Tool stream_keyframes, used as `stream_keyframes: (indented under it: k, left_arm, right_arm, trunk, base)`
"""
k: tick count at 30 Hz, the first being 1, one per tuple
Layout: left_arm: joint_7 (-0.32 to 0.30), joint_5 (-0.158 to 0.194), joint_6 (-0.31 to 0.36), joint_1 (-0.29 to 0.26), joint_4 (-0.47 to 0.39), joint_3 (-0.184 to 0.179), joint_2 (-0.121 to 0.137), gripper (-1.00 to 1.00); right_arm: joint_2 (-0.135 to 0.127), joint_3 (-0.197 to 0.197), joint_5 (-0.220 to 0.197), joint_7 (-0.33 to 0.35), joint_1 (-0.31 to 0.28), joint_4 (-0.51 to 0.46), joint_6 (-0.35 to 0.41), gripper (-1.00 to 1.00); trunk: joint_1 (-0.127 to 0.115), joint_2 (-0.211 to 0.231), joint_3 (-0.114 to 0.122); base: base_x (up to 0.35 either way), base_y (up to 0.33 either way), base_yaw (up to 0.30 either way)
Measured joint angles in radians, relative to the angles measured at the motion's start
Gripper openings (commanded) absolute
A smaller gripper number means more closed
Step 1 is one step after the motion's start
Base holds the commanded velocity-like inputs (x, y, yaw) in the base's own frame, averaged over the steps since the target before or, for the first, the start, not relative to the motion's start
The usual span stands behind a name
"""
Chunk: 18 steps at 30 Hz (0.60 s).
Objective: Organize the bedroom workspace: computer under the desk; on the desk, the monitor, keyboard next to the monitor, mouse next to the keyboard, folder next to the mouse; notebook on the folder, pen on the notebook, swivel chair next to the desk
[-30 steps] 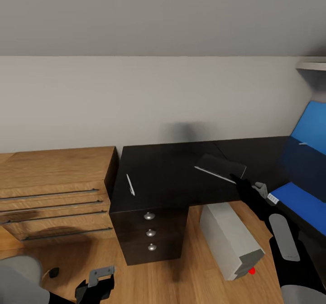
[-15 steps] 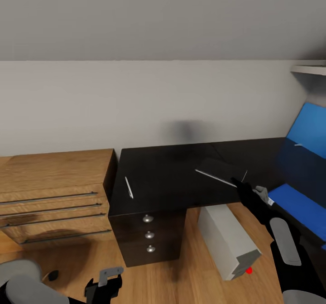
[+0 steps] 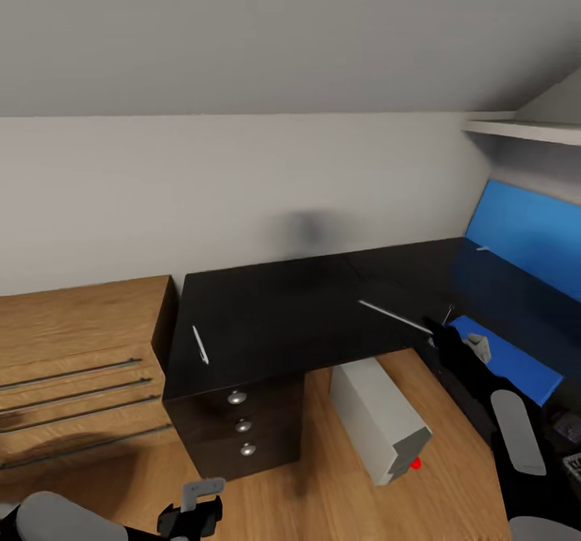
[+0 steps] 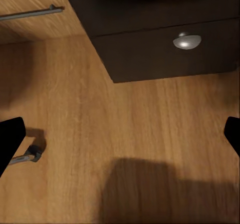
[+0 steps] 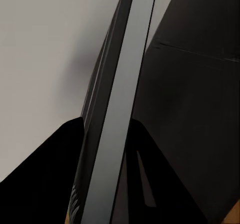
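Left claw low over wood floor, fingers wide apart, nothing between; only tips visible in left wrist view. Right claw clamped on notebook, held edge-on over near edge of surface; notebook dark against black top, only pale edge line readable. Computer on floor under surface beside drawers. Pen flat near left edge. Folder on right wing, partly hidden by arm. Dresser cut off left.
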Motion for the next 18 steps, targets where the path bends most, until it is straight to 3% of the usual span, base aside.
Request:
stream_keyframes:
  k: [5, 18]
  left_arm:
    - [-0.048, 0.029, 0.005, 0.0, 0.007, 0.0, -0.001, 1.0]
    - [-0.055, 0.032, 0.005, 0.0, 0.007, 0.0, -0.001, 1.0]
  right_arm:
    - [0.0, -0.048, 0.019, -0.024, 0.0, 0.004, -0.002, -1.0]
    - [0.0, -0.09, 0.019, -0.078, 0.0, 0.007, -0.004, -1.0]
  trunk:
    - [-0.015, 0.028, 0.012]
    - [-0.015, 0.028, 0.008]
  base:
    - [0.0, 0.0, -0.265]
    - [0.0, 0.0, -0.266]
